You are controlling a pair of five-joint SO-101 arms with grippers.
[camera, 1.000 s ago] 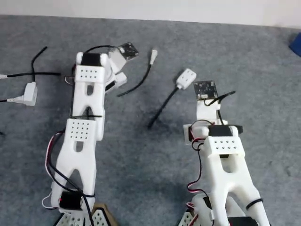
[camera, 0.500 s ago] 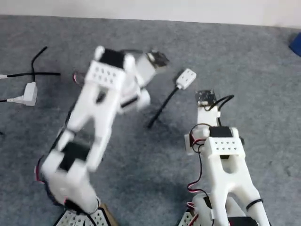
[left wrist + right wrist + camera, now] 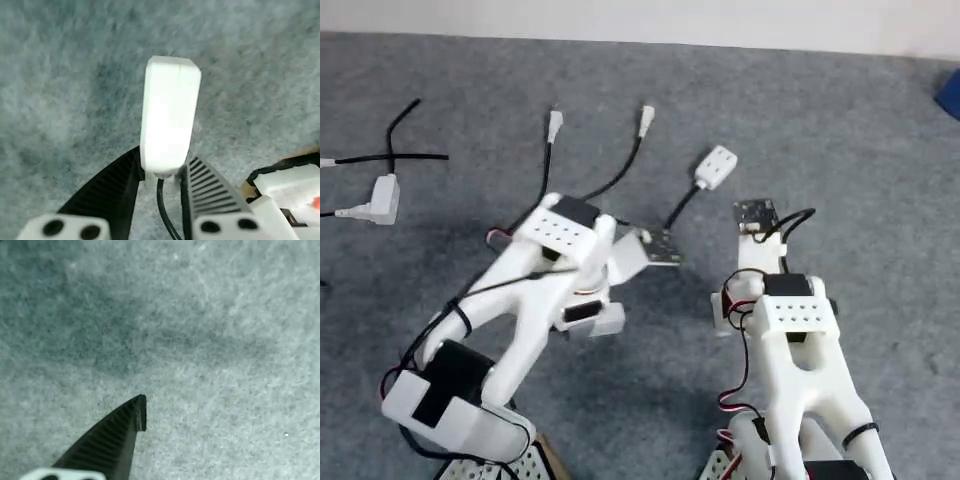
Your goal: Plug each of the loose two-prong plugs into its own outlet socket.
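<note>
My left gripper (image 3: 165, 161) is shut on a white rectangular socket block (image 3: 168, 112) with a black cord leaving its lower end. In the high view this gripper (image 3: 638, 255) hangs over the middle of the carpet. Two small white plugs (image 3: 554, 125) (image 3: 647, 118) lie at the back, their black cords running toward the left arm. A second white socket block (image 3: 717, 166) with a cord lies just behind my right gripper (image 3: 757, 215). One black finger (image 3: 131, 422) of the right gripper hangs over bare carpet with nothing beside it.
A white adaptor (image 3: 382, 198) with cables lies at the far left, next to a crossed black cord (image 3: 395, 145). A blue object (image 3: 952, 95) pokes in at the right edge. Grey carpet (image 3: 880, 200) lies open on the right side.
The left arm has swung from the back left to the centre with the white block in its gripper, uncovering one plug. The right gripper has drawn back slightly from the other socket block.
</note>
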